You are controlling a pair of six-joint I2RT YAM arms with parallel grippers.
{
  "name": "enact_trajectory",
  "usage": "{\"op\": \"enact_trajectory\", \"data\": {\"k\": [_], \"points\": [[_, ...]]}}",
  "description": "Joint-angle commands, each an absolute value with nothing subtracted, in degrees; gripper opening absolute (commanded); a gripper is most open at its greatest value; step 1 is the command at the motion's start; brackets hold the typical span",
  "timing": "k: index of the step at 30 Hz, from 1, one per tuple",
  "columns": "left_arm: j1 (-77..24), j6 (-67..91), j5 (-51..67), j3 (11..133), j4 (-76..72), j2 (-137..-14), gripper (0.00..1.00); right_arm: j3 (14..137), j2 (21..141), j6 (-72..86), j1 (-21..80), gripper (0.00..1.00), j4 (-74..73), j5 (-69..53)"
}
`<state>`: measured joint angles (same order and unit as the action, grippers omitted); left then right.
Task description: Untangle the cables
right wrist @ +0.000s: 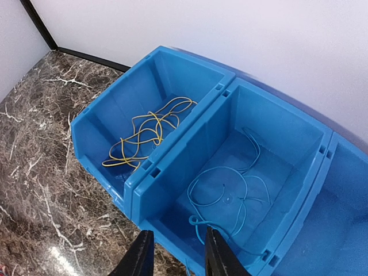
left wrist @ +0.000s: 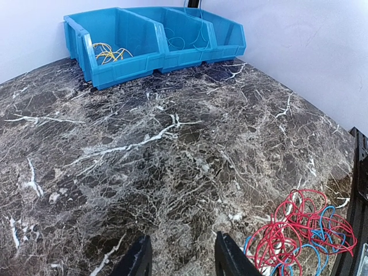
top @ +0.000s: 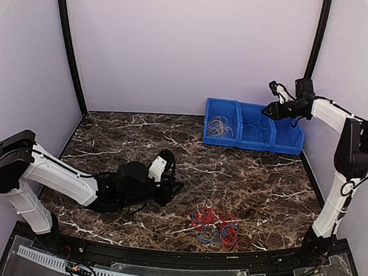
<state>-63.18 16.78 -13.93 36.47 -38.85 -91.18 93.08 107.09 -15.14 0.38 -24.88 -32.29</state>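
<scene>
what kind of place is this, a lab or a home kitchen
Probably a robot lab work cell: plain walls box in a marble-patterned table, a left arm and a right arm stand at its near edge, and blue sorting bins at the back hold loose cables.

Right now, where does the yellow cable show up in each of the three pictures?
Top external: the yellow cable lies right of centre, in the leftmost of the blue bins by the back wall.
Left wrist: upper left, in the nearest, leftmost bin.
Right wrist: left of centre, in the left bin.
Shared landmark: the row of blue bins, seen in all three views.
</scene>
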Motion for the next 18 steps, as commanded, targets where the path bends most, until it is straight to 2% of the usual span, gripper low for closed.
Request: {"op": "enact_trajectory", "data": {"k": [1,4,8,10,12,17,18], "points": [[-63.37,16.62,-13.13,37.97,-37.53,-91.23,0.40,100.65,112.70,-14.94,0.53,0.25,-26.27,-32.81],[-63.37,17.23,-13.23,37.65,-37.45,-91.04,0.40,109.89,119.41,-12.43,0.53,0.10,-27.43,-34.16],[-63.41,18.21,-13.16,37.35,-37.45,-90.99,0.40,124.17,130.35,-12.38,1.44,0.00,-31.77,-31.96],[-63.45,18.39,-13.27,37.50,-36.79,-90.62,0.40,129.34,134.23,-14.24,2.48,0.00,-35.94,-31.41],[-63.46,18.75,-13.84,37.37,-35.88,-89.89,0.40,126.24,132.64,-13.86,2.58,0.00,-34.99,-32.81],[-63.52,19.31,-15.33,35.04,-36.98,-88.92,0.40,109.06,120.42,-17.09,2.42,0.00,-27.82,-35.21],[-63.53,19.04,-15.40,35.01,-37.22,-89.16,0.40,105.92,117.99,-18.15,2.41,0.03,-27.01,-35.49]]}}
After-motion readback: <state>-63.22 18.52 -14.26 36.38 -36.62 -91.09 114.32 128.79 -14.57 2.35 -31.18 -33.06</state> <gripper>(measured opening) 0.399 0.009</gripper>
